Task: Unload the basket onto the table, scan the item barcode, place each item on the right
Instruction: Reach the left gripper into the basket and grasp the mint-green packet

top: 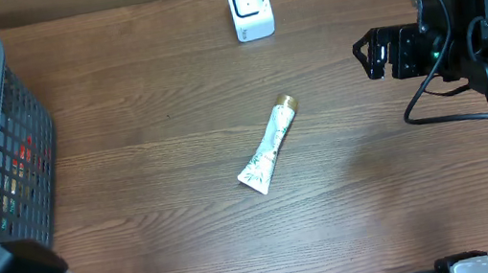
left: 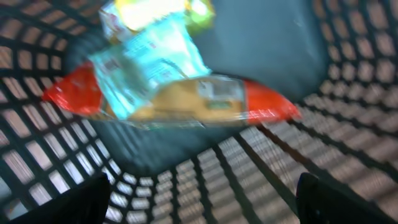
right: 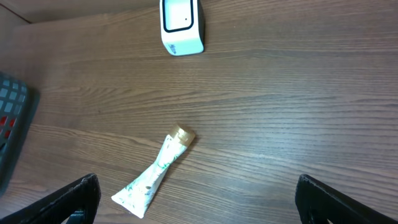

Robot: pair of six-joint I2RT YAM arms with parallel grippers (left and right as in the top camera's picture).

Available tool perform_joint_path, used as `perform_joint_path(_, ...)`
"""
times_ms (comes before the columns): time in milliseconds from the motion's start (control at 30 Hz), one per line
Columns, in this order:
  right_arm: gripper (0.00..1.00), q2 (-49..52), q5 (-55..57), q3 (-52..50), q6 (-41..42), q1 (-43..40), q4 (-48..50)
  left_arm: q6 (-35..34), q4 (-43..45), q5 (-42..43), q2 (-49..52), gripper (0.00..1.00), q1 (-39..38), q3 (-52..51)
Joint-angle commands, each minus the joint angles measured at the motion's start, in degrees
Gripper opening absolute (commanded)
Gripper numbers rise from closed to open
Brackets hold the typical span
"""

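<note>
Plastic film, light, soft and slippery, we judge: the red packet (left: 186,102) lies in the basket (top: 26,140), best pinched across its flat middle. The left end effector (left: 202,193) hangs above it, open and empty; the right end effector (right: 198,190) is open too.

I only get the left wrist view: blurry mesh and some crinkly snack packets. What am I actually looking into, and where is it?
Observer: You are looking down into a grey mesh basket that stands at the left edge of the table.
Operator: Is anything lying outside it?
Observer: Yes, a white tube with a gold cap lies flat mid-table, its cap toward the far edge, where a small white scanner stands.
</note>
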Motion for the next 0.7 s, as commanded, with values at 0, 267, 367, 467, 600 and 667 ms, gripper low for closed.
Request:
perform_joint_path(0, 1.00, 0.17, -0.28, 1.14, 0.13, 0.11, 0.31, 4.28, 3.93, 0.66, -0.17, 0.86, 1.99, -3.69)
perform_joint_path(267, 1.00, 1.14, -0.28, 1.14, 0.13, 0.11, -1.44, 10.47, 12.11, -2.19, -0.20, 0.68, -0.04, -14.73)
perform_joint_path(367, 1.00, 1.79, -0.31, 1.14, 0.13, 0.11, -1.40, 12.57, 17.86, -5.99, -0.17, 0.72, 0.02, -19.21)
perform_joint_path(467, 1.00, 2.45, -0.28, 1.14, 0.13, 0.11, -1.11, 19.54, 25.14, -6.29, 0.13, 0.79, -0.04, -23.76)
perform_joint_path(600, 1.00, 3.15, -0.31, 1.14, 0.13, 0.11, -0.81, 29.40, 31.61, -8.26, 0.15, 0.88, 0.26, -29.70)
perform_joint_path(667, 1.00, 3.50, -0.31, 1.14, 0.15, 0.11, -0.79, 33.09, 33.86, -11.21, 0.15, 0.87, 0.76, -32.46)
